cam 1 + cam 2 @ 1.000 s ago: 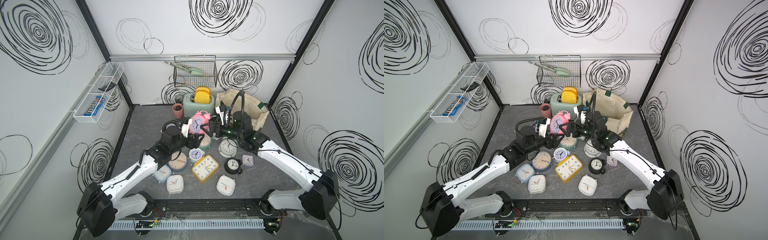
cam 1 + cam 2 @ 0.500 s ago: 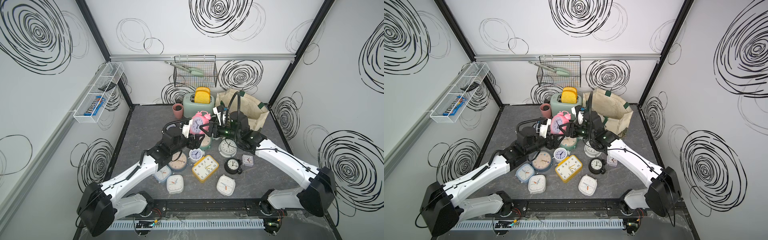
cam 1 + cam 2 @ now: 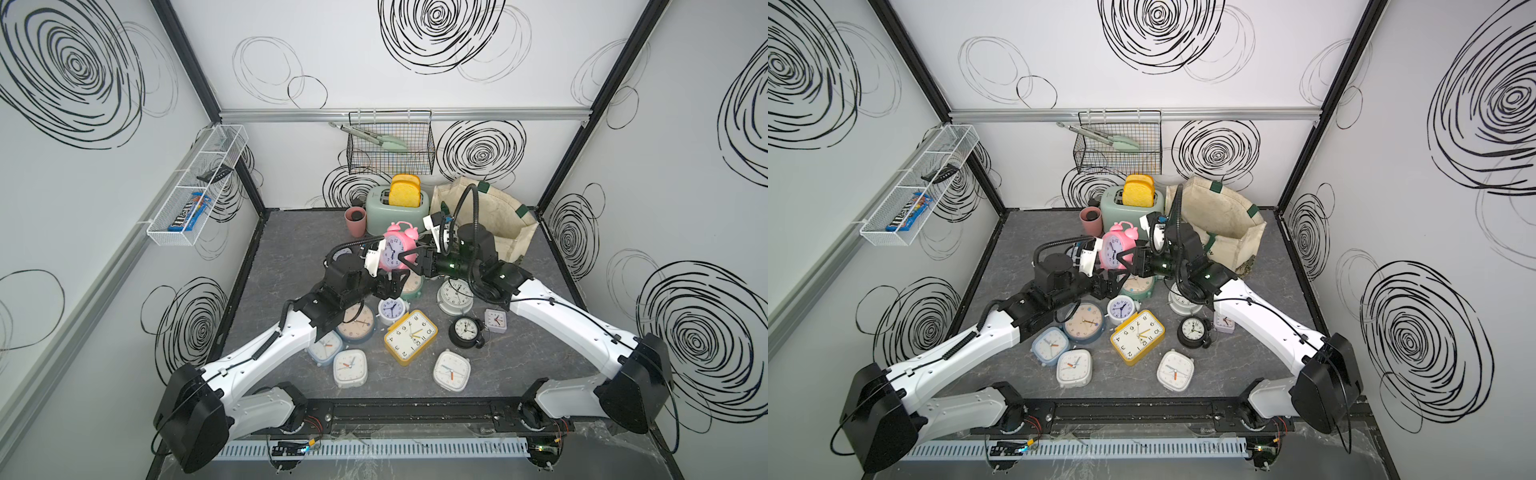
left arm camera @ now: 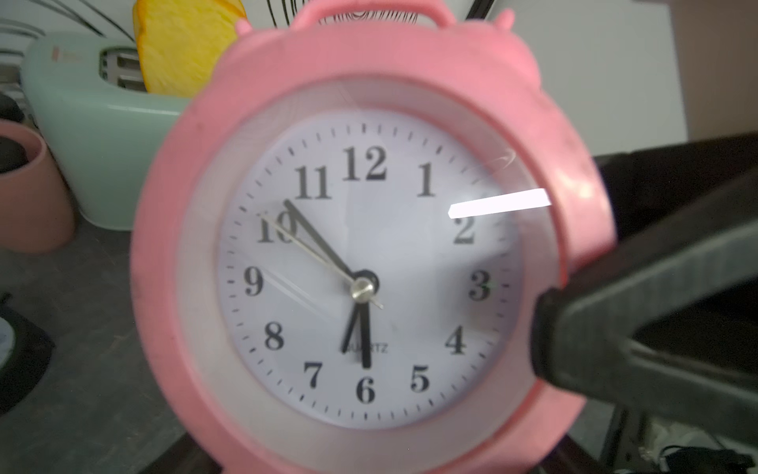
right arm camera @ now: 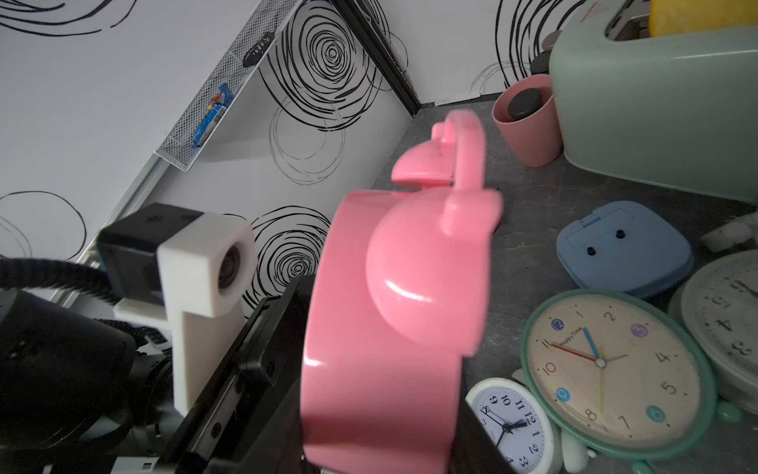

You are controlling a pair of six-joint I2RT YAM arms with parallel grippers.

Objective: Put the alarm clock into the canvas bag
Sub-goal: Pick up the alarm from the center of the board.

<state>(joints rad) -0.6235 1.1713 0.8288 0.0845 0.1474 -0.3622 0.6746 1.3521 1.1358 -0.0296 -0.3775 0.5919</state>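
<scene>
Canvas bag (image 3: 498,216): stood open at the back right, just beside the toaster (image 3: 397,212)
Alarm clock (image 3: 392,251): pink, upright, hung off the table (image 3: 291,257) above the other clocks (image 3: 410,336), in front of the toaster, outside the bag
Right claw (image 3: 402,257): partly closed, pinching the clock's rim, one finger (image 4: 615,312) on the face side
Left claw (image 3: 392,282): jaws spread wide under the clock's base; whether they touched it could not be told

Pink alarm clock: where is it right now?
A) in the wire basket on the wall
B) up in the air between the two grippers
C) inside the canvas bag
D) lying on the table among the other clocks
B: both top views show the pink alarm clock up off the table, between the left gripper and the right gripper, outside the canvas bag.
</scene>
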